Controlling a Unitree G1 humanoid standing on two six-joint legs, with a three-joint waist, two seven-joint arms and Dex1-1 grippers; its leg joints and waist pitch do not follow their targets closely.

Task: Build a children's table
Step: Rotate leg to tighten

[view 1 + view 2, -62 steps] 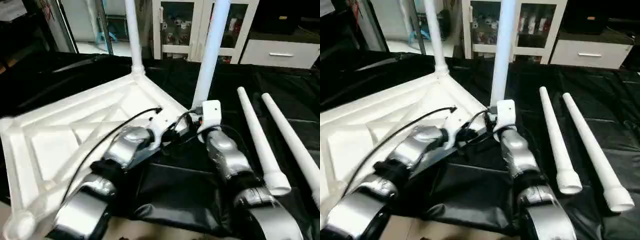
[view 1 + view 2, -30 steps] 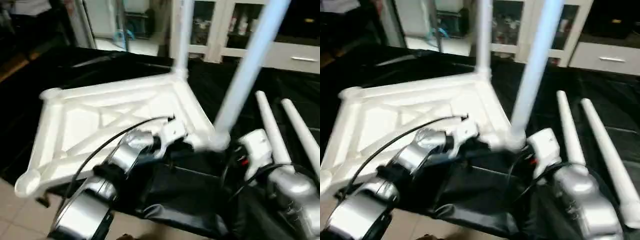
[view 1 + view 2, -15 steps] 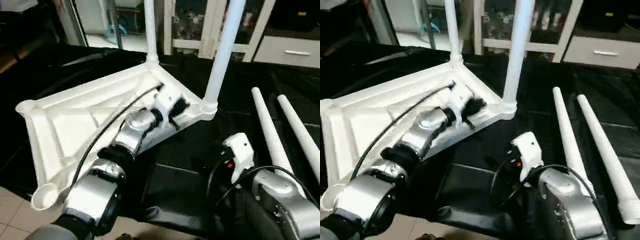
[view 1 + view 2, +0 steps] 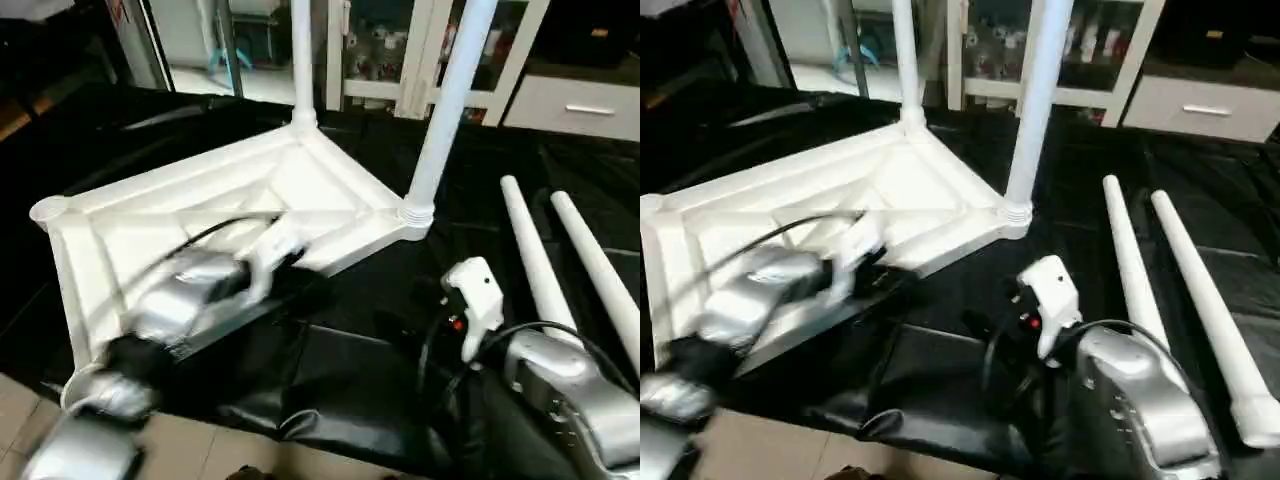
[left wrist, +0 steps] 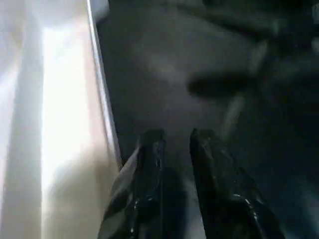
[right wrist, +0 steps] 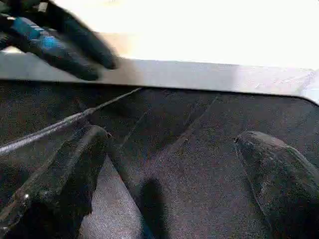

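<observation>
Left wrist view: left gripper (image 5: pixel 172 137) fingers narrowly parted, prob. empty, beside tabletop (image 5: pixel 55 124); right wrist view: right gripper (image 6: pixel 172 142) wide apart.

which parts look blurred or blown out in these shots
Left and right eye views: the left arm is motion-smeared, while the table top and loose legs stay crisp. Left wrist view: dim and soft. Right wrist view: the table top's surface is glare-washed.

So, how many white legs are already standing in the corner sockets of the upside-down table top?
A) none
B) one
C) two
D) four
C: two legs stand upright in sockets of the table top, and two more legs lie loose on the black cover.
</observation>
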